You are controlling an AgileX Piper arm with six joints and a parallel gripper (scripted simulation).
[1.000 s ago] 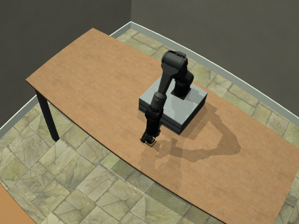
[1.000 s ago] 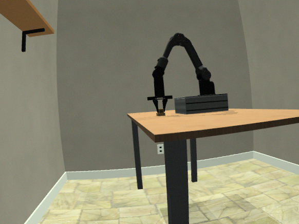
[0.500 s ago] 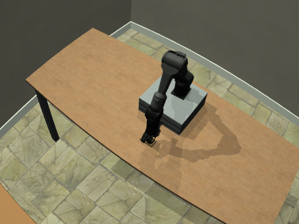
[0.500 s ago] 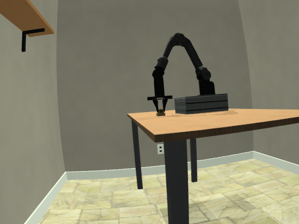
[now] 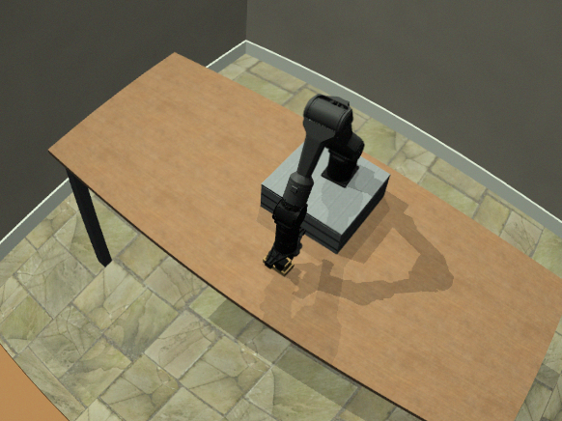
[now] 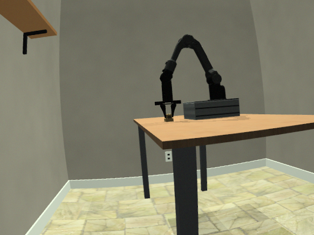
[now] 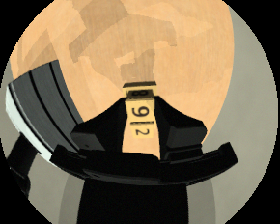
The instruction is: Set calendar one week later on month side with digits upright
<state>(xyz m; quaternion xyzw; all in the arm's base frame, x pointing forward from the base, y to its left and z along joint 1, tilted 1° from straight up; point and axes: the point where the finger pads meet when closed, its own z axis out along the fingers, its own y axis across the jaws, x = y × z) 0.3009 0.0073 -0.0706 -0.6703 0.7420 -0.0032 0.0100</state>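
Observation:
The small tan calendar (image 5: 289, 269) (image 6: 169, 119) (image 7: 140, 120) stands on the wooden table (image 5: 159, 140) (image 6: 216, 132), close to its front edge. In the wrist view its two cubes lie one behind the other, with a 9 and a 2 on their top faces. The tray's dark rim (image 7: 140, 87) shows just beyond them. My gripper (image 5: 278, 262) (image 6: 168, 114) (image 7: 140, 103) points straight down with a finger on each side of the cubes. The fingers have eased apart and no longer press on them. The side with the month's name is hidden.
The arm's grey base block (image 5: 338, 212) (image 6: 211, 109) stands right behind the calendar. The table's front edge (image 5: 232, 299) runs close by. A wooden shelf (image 6: 24, 16) hangs on the wall, far off to the left.

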